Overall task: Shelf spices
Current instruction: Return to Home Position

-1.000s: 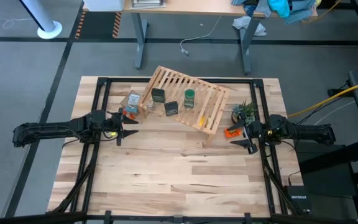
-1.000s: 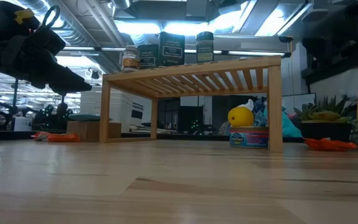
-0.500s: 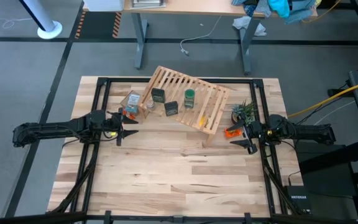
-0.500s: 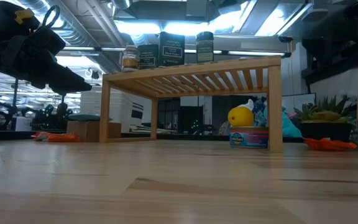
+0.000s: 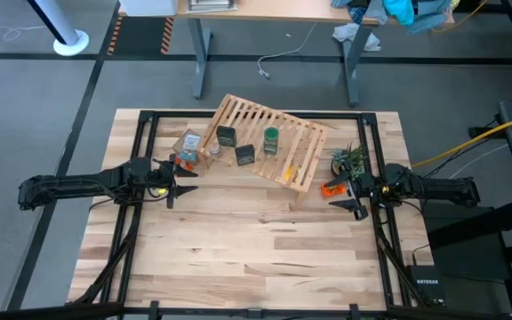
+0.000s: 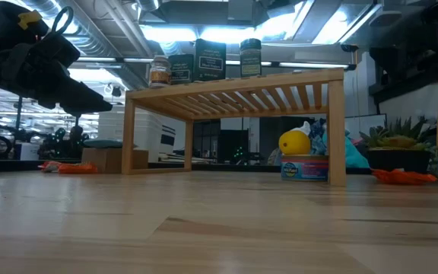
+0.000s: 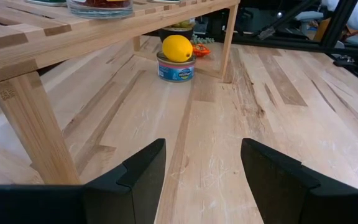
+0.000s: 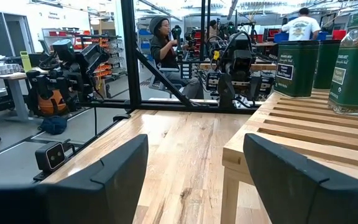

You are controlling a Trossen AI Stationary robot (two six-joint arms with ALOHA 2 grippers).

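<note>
atop the light-wood slatted shelf [image 5: 305, 142] stand four small spice jars [image 6: 210, 59], so left gripper [image 7: 202, 148] and right gripper [image 8: 195, 149] sit parked, wide and empty.

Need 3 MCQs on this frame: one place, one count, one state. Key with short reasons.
1. The lemon sits:
A) on the can under the shelf
B) atop the shelf
C) in a claw

2. How many jars stand on the shelf?
A) two
B) three
C) four

3. The left claw and right claw are:
A) shut on jars
B) open, empty
C) shut, empty

Key: 1A, left wrist view shows it below the slats; 2C, low view shows four on top; 3B, wrist views show fingers apart, nothing between.
</note>
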